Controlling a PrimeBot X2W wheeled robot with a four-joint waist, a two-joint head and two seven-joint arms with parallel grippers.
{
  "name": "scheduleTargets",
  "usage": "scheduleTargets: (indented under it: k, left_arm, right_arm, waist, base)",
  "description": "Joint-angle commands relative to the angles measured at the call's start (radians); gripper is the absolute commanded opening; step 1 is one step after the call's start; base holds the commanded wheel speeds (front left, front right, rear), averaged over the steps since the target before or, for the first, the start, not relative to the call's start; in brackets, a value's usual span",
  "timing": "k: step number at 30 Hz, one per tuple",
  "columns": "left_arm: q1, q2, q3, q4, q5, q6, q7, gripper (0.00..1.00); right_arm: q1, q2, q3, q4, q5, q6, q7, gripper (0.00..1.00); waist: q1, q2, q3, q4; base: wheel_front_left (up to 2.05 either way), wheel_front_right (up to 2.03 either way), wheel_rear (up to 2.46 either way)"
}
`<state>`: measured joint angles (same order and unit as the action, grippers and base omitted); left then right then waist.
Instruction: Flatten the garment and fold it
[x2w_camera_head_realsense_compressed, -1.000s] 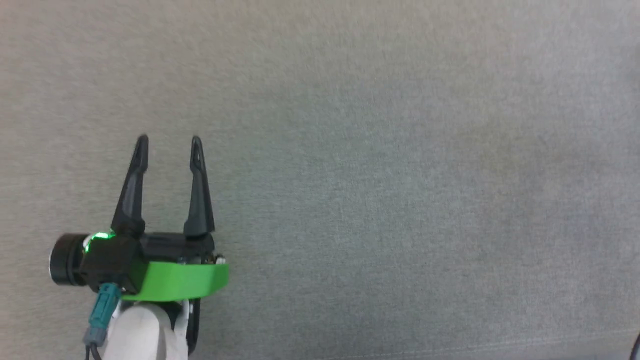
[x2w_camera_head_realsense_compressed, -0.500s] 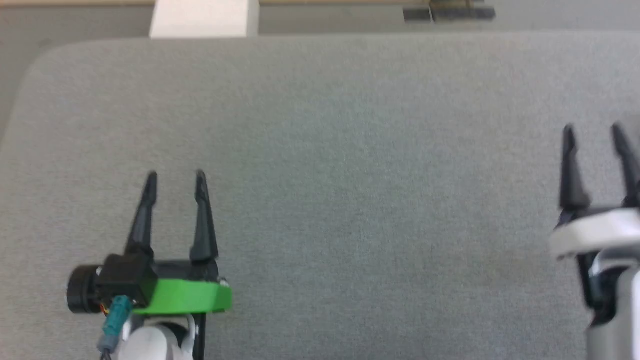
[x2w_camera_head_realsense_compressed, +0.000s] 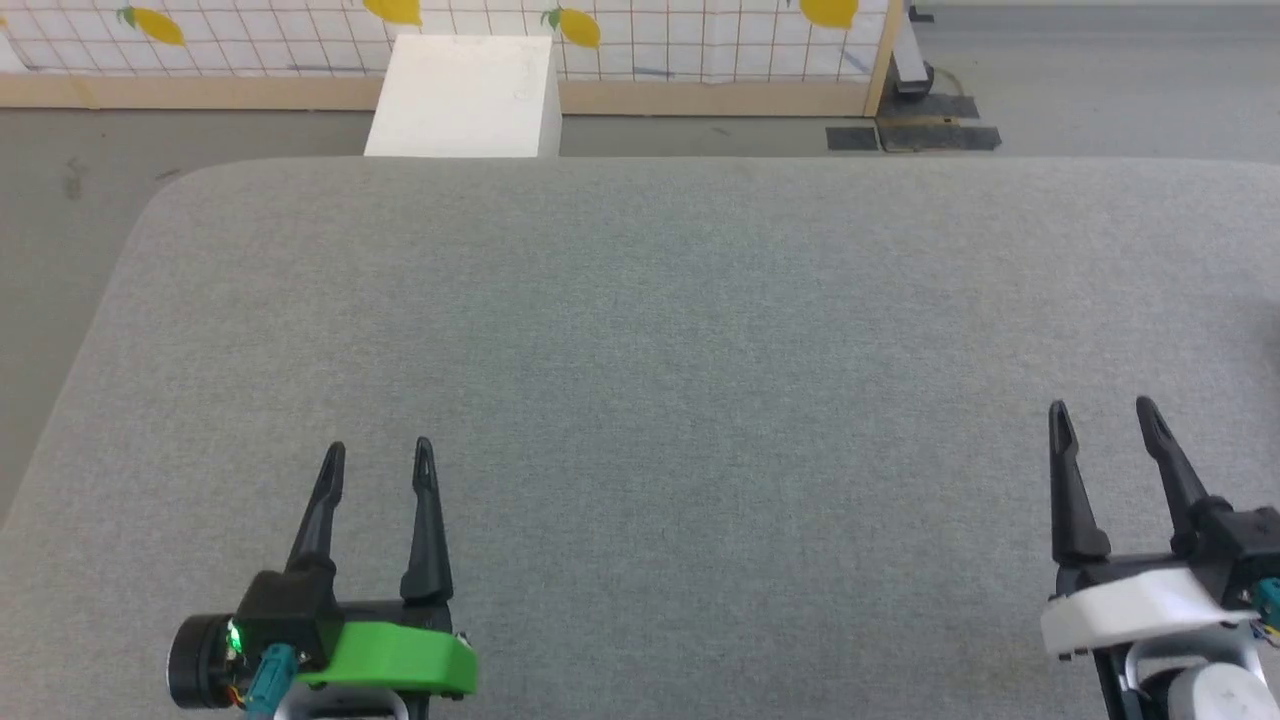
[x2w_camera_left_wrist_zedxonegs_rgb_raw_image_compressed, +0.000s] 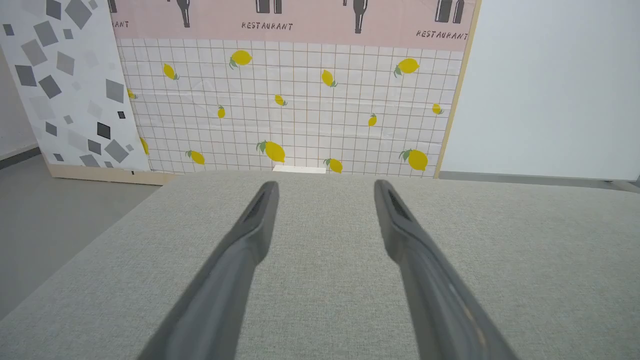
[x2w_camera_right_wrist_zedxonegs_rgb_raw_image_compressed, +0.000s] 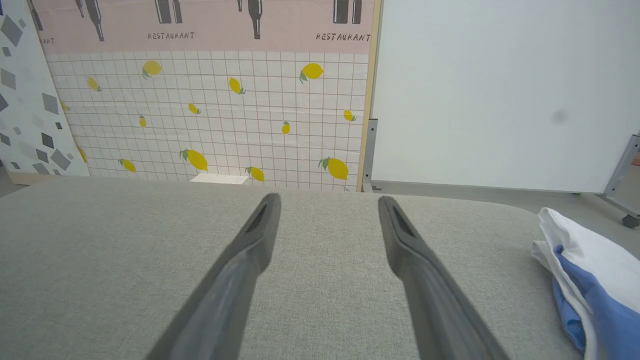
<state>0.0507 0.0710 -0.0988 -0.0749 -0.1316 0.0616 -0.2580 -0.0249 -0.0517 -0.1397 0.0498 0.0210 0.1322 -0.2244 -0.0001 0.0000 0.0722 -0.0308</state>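
As the left gripper (x2w_camera_head_realsense_compressed: 378, 452) and right gripper (x2w_camera_head_realsense_compressed: 1103, 410) gape wide and empty, the right should swing toward three o'clock for the garment (x2w_camera_right_wrist_zedxonegs_rgb_raw_image_compressed: 590, 255).

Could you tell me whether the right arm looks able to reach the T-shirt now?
Probably yes: the T-shirt lies bunched just beside the open right gripper, with bare grey surface between them.
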Motion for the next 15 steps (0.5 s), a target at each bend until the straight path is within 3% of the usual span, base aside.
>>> scheduleTargets:
  k: [1,15]
  left_arm:
    - [0.022,-0.008,0.000,0.003,0.007,-0.004,-0.004,1.00]
    - [0.025,-0.020,0.030,-0.039,0.000,0.025,-0.004,1.00]
  right_arm:
    - [0.027,0.001,-0.007,0.015,0.012,-0.002,-0.018,1.00]
    - [0.013,0.001,-0.013,0.034,0.024,-0.002,-0.036,1.00]
  waist:
    - [0.0001,0.0000,-0.005,0.013]
    - [0.0001,0.0000,0.022,0.027]
  base:
    - [0.00,0.00,0.00]
    - [0.00,0.00,0.00]
